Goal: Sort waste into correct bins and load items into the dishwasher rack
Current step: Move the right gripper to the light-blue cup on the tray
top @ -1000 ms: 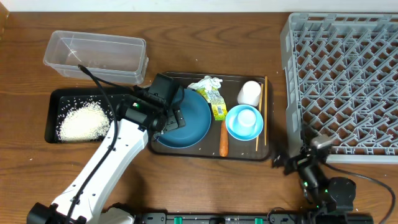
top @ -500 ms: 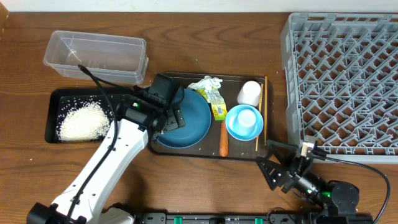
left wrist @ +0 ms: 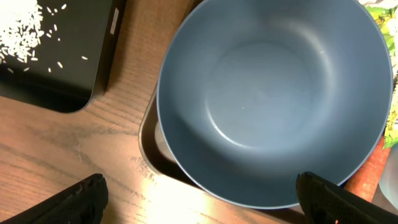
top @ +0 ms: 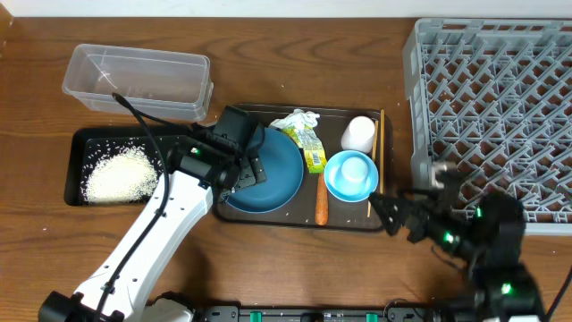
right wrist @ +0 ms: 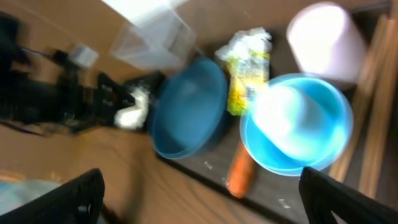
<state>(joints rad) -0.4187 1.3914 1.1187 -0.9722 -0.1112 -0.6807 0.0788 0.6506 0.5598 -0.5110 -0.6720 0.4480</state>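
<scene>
Dark blue and smoothly glazed, the round dish (top: 273, 174) sits at the left end of the flat brown serving tray (top: 344, 215), in the middle of the overhead view. The left gripper (left wrist: 202, 202) hangs over it. Its black fingers are spread wide at the lower corners of the wrist view, with the dish's near rim between them, and they close on nothing. On the tray to the right of the dish lie a crumpled white tissue (top: 295, 120), a green-yellow snack wrapper (top: 313, 154), a slim orange carrot (top: 321, 200), a light blue bowl (top: 351, 175) and a white cup (top: 358, 134). Thin wooden chopsticks (top: 376, 161) run along the tray's right edge. The right gripper (top: 384, 215) is at the tray's lower right corner with its jaws apart and empty; its own view is blurred. At left, white rice (top: 119, 175) is heaped in the shallow black tray (top: 75, 152), and the clear plastic tub (top: 138, 80) stands above it. The grey lattice rack (top: 500, 116) fills the upper right.
</scene>
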